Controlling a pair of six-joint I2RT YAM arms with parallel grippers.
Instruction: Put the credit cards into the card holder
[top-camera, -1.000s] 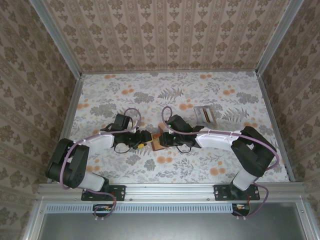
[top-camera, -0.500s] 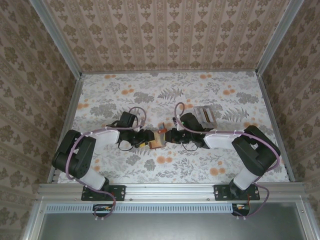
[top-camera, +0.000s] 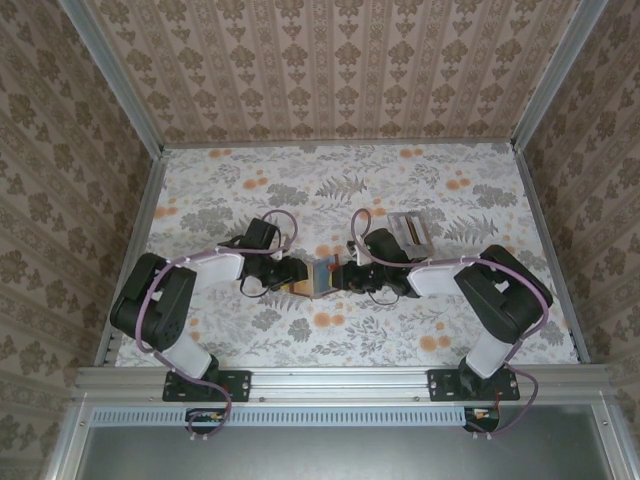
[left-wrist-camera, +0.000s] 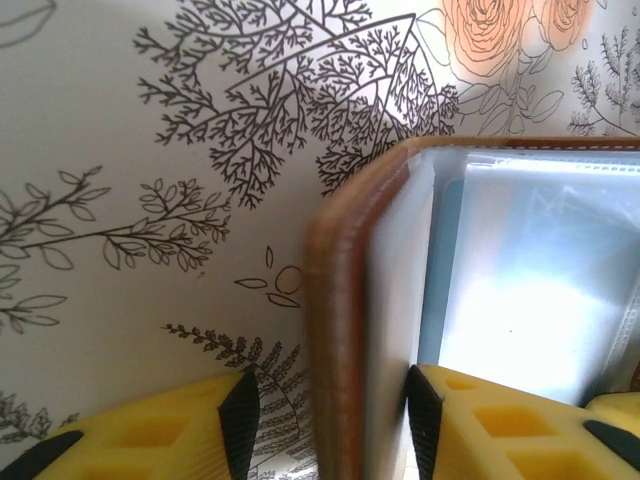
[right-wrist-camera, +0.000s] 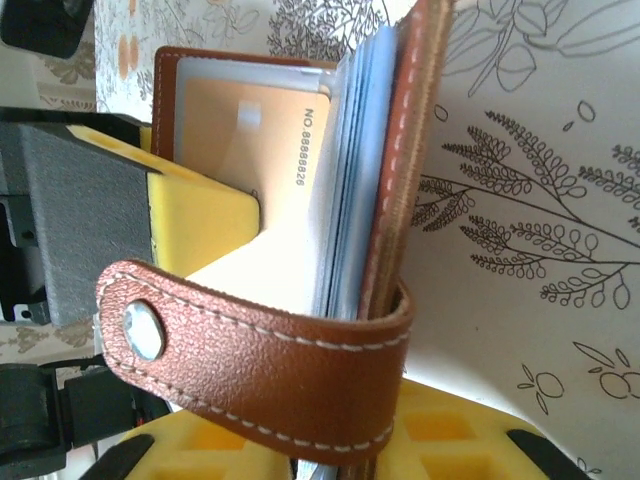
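brown leather wallet (top-camera: 322, 276) standing open on edge at mid cloth (top-camera: 230, 195), between both grippers. left gripper (top-camera: 299, 278) loose: jaws apart astride one cover, one pad (left-wrist-camera: 424, 400) touching the clear sleeves (left-wrist-camera: 530, 290), other pad (left-wrist-camera: 242, 412) a gap off the leather, not clamped. right gripper (top-camera: 344, 275) at the other cover, cover and snap strap (right-wrist-camera: 260, 350) running down between its yellow fingers (right-wrist-camera: 450, 430); contact hidden, can't tell if pinching or loose. tan numbered card (right-wrist-camera: 240, 135) already in a sleeve, bluish card (left-wrist-camera: 440, 270) behind clear plastic. clear tray with cards (top-camera: 409, 227) standing in it on cloth, far side of right arm, well apart from wallet.
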